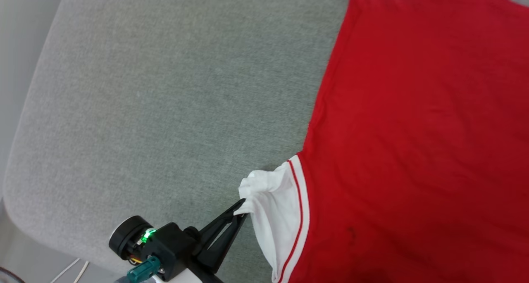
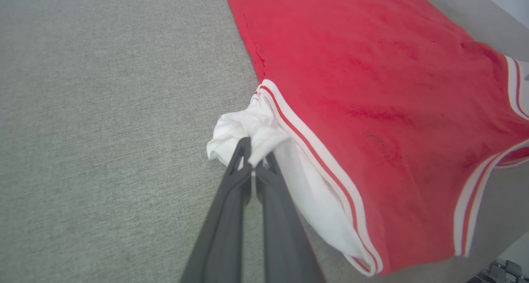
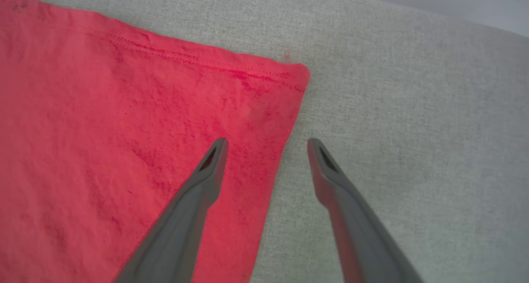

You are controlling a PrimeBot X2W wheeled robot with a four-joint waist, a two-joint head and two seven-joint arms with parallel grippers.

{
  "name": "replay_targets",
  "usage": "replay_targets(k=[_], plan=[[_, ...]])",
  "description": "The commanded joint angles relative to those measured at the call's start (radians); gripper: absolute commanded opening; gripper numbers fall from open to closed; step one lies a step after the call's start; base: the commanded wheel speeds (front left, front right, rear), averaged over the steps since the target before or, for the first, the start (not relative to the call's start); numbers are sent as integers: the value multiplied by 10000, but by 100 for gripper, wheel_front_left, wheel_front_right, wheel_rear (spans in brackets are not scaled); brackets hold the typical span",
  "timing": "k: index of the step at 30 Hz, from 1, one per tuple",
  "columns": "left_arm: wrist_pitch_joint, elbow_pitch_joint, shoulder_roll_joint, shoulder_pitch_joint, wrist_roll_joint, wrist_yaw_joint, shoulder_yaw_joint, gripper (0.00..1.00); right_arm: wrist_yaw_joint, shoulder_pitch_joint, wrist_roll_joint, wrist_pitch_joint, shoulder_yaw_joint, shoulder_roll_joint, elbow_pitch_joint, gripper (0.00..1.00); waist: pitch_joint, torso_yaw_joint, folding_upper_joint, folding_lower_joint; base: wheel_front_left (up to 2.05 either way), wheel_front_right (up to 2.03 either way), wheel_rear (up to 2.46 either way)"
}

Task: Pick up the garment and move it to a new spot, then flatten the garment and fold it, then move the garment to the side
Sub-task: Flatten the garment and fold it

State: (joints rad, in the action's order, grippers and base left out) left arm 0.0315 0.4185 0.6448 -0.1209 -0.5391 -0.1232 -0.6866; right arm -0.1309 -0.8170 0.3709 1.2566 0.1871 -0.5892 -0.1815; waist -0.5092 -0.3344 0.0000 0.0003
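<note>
The garment (image 1: 417, 130) lies spread flat on the grey surface, plain red side up, filling the right of the head view; its letters and numbers are hidden. A white sleeve (image 1: 268, 196) with white-and-red striped trim sticks out at its lower left. My left gripper (image 1: 240, 206) is shut on the bunched end of that sleeve (image 2: 248, 128), fingers (image 2: 235, 184) pinching the white cloth. In the right wrist view my right gripper (image 3: 266, 144) is open above the garment's side edge near a hem corner (image 3: 295, 74), one finger (image 3: 206, 171) over red cloth, the other over grey.
The grey fabric surface (image 1: 165, 101) spreads wide to the left of the garment, with a rounded edge at lower left (image 1: 16, 208). White cables (image 1: 70, 270) lie on the floor below that edge. The garment's other striped sleeve opening (image 2: 471, 200) lies toward the surface's edge.
</note>
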Motion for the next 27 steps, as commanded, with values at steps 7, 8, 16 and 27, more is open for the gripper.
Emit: replay_targets(k=[7,8,16,27], plan=[[-87,109,-383,-414,172,101,-211,0,3,-599,-1299,926,512,255,-725,100,-1002,-1033,0,-3,0,0,0],[-106,102,-397,-449,173,101,-210,0,3,-506,-1357,994,567,373,-795,100,-1026,-1058,0,-3,0,0,0],[-143,10,-455,-540,194,58,-206,0,2,359,-1573,1451,853,897,-926,0,-1018,-1080,0,-3,0,0,0],[-150,-191,-377,-488,113,-57,-135,0,3,1221,-1367,955,1108,985,-540,0,-20,-506,0,-3,0,0,0]])
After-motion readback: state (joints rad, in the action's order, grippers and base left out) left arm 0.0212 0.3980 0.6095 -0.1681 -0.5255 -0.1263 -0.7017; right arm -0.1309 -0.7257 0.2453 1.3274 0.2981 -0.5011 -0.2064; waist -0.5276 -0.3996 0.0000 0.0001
